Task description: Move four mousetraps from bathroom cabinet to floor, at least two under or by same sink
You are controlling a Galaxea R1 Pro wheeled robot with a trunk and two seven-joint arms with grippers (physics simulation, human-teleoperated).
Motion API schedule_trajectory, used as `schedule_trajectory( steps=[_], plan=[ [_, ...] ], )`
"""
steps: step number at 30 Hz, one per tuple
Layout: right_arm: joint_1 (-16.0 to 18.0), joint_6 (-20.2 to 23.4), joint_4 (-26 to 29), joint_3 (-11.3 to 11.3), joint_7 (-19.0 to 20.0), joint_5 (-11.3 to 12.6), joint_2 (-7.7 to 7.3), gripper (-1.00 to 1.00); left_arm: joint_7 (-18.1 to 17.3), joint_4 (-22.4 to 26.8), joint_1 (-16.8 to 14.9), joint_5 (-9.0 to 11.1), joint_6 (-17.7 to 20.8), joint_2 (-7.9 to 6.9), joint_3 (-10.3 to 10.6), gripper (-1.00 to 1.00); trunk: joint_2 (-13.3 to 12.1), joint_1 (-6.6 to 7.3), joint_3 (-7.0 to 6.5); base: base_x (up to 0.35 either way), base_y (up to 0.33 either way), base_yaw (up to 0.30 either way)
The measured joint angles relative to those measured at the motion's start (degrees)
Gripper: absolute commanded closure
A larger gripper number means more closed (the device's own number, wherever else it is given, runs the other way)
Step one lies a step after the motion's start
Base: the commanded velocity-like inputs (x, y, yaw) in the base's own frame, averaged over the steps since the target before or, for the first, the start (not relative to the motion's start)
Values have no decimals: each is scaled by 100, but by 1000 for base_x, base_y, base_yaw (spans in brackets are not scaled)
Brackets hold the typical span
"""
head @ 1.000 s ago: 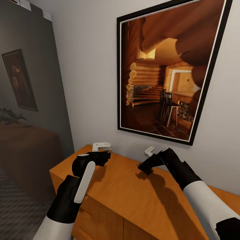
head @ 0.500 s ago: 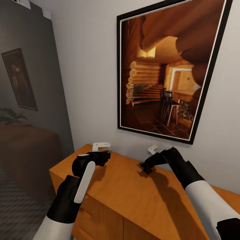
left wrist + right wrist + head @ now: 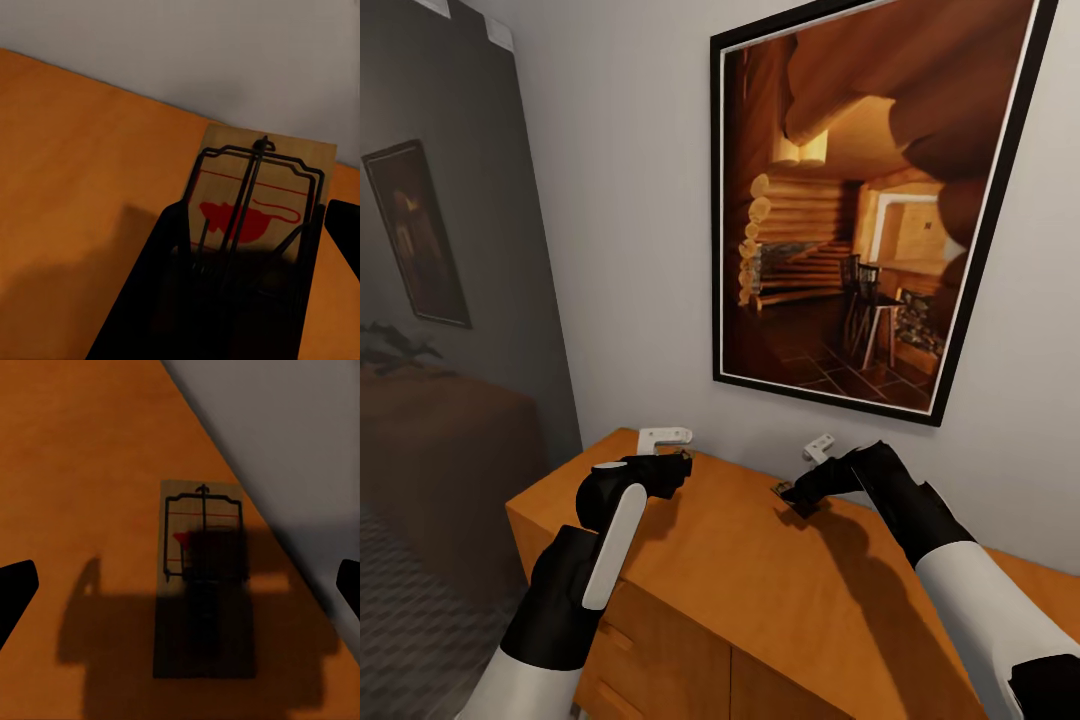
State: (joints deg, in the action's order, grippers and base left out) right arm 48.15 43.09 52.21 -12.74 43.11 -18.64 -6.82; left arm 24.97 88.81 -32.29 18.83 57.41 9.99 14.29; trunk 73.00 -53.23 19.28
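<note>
While left tool [image 3: 244, 300] pinches one mousetrap [image 3: 259, 195], right tool [image 3: 180, 585] spread, second mousetrap [image 3: 201, 577] on cabinet [image 3: 780, 590]

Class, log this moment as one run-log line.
left claw: shut on mousetrap | right claw: open above second mousetrap | surface: cabinet top

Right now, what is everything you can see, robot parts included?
mousetraps: two, pale wood with black wire and a red mark; one clasped by the left pincer, one lying on the cabinet top by the wall
cabinet: one, orange-brown, against the wall, right in front
large picture: one, black frame, log-cabin room, above the cabinet
small picture: one, dark, on the grey wall at left
wall: white, behind the cabinet
floor: patterned tiles, dim, lower left
left pincer: black, over the cabinet's left end
right pincer: black, wide open above the lying trap
</note>
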Motion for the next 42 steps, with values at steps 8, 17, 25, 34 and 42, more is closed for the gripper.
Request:
schedule_trajectory(
  steps=[8, 17, 25, 34, 42],
  plan=[
    [0, -7, 0, 9, -6, -3, -10, -100, 0, 0, 0, 0, 0, 0, 1, 100, 0, 0, 0, 0, 0, 0],
    [-3, -14, 0, 20, -111, -47, -25, -100, 0, 0, 0, 0, 0, 0, 1, 100, 79, -43, 35, 0, 0, 0],
    [-1, -27, -2, 27, -427, -72, -26, -100, 0, 0, 0, 0, 0, 0, 7, 100, 400, -219, 179, 0, 0, 0],
    [1, -28, 0, 24, -425, -70, -26, -100, 0, 0, 0, 0, 0, 0, 9, 100, 642, -352, 288, 0, 0, 0],
    [-2, -29, 0, 19, -368, -48, -20, -100, 0, 0, 0, 0, 0, 0, 9, 100, 642, -352, 288, 0, 0, 0]
  ],
)
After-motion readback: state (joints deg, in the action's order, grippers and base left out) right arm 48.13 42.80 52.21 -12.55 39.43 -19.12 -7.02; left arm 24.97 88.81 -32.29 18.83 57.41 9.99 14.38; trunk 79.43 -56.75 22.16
